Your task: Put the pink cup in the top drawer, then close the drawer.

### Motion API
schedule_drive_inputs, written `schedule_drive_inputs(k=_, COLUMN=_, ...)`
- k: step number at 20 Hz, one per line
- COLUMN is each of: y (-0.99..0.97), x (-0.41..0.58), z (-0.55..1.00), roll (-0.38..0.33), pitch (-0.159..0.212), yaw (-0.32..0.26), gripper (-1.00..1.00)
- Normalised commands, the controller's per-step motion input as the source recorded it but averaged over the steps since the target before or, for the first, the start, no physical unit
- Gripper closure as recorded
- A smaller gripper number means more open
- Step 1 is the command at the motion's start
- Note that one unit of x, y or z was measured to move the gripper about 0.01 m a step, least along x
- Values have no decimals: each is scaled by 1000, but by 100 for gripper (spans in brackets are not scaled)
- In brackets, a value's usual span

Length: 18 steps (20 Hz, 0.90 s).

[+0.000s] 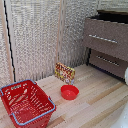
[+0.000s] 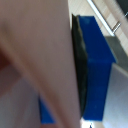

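The wrist view is filled by the pale pink recepticle (image 2: 35, 55), seen very close and blurred. My pinch receptors (image 2: 70, 90) are shut on its wall: one blue fingertip (image 2: 97, 60) with a dark pad presses against it, and a bit of the other blue tip (image 2: 46, 112) shows past the cup. The storage unit (image 1: 107, 60) stands at the exterior view's right. Its highest section (image 1: 105, 37) is pulled open, with a dark interior behind the front. The exterior view shows neither the cup nor the fingers, only a white piece of the arm (image 1: 125, 75) at the right edge.
A red plastic basket (image 1: 25, 102) sits on the wooden floor at the exterior view's left, with a shallow red bowl (image 1: 69, 92) and a colourful box (image 1: 64, 72) near the middle. A silver bar handle (image 2: 117, 25) shows beyond the fingertip in the wrist view.
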Motion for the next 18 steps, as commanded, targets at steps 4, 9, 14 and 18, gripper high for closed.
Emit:
schedule_drive_inputs(k=4, y=-758, x=-34, z=110, roll=-41, pitch=11, yaw=-71, gripper=100)
schedule_drive_inputs(k=9, y=-714, x=-54, z=59, roll=-58, pitch=44, yaw=-73, gripper=100)
schedule_drive_inputs(k=14, y=-670, x=-153, z=44, roll=-59, pitch=84, yaw=-70, gripper=100)
schedule_drive_inputs(k=18, y=-359, x=-354, z=-61, roll=-57, pitch=96, yaw=-98, gripper=100)
